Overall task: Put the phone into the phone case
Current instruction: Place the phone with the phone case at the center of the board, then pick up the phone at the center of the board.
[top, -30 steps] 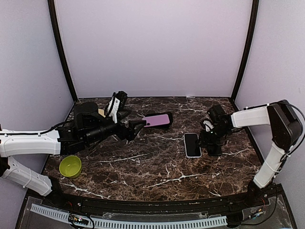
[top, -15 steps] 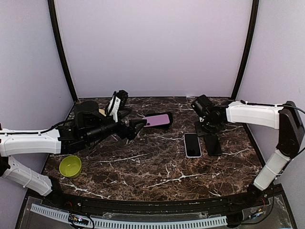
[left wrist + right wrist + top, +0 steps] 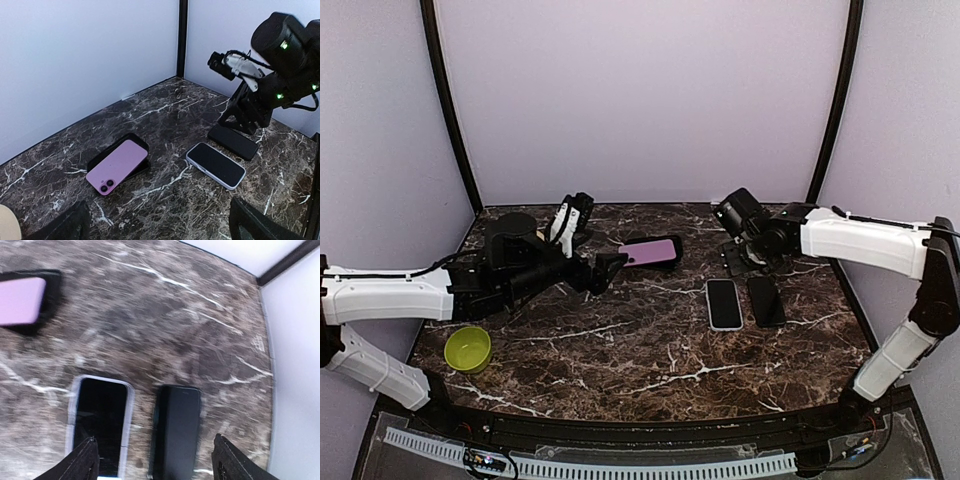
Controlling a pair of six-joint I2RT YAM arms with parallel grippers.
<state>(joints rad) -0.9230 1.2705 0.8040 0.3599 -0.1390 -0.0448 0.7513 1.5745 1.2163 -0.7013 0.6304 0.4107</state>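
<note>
Phone (image 3: 765, 300) just released, flat on tabletop (image 3: 620, 350) beside white-rimmed handset (image 3: 724, 303); right gripper (image 3: 733, 258) lifted clear, spread, empty; left gripper (image 3: 159, 202) gaping, empty. Casing not yet done.

Top camera overlooks the table (image 3: 650, 360); both wrist cameras see the white-edged phone (image 3: 216, 165).

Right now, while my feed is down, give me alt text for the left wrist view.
A pink phone lies camera side up on a black case on the marble table; to its right sit a white-edged phone, screen up, and a black slab, with the right arm above the slab. The open left fingers frame the bottom edge.
</note>
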